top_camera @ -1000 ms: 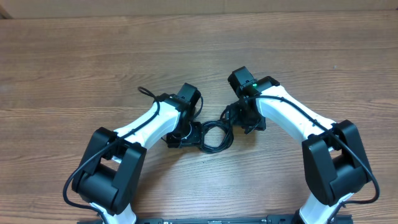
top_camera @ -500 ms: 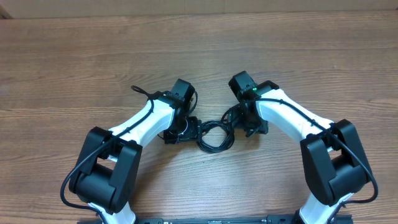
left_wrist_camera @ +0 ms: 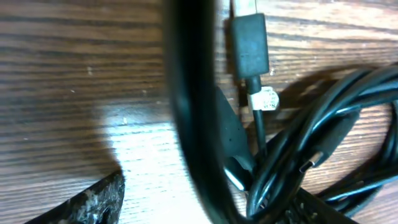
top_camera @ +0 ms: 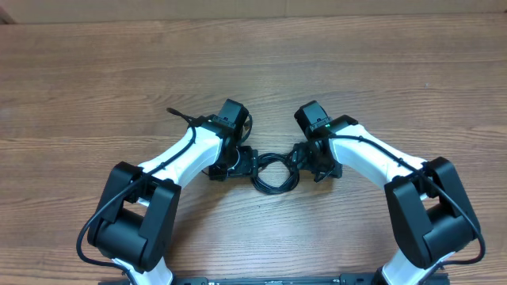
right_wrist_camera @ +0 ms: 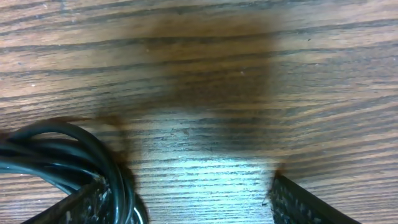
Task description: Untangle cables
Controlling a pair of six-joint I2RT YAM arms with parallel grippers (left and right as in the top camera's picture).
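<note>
Overhead view: the cables (top_camera: 274,172) lie bundled on the tabletop (top_camera: 95,79) between left hand (top_camera: 249,163) and right hand (top_camera: 298,156), both wide open at the loop's sides, holding nothing. Grasping seems the current step; next, each must close on a separate strand.

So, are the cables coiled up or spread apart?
Coiled up: the cables lie in one looped bundle, strands crossing in the left wrist view.

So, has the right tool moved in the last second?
Yes. The right tool has slid slightly toward the robot's base, away from the far edge of the table.
</note>
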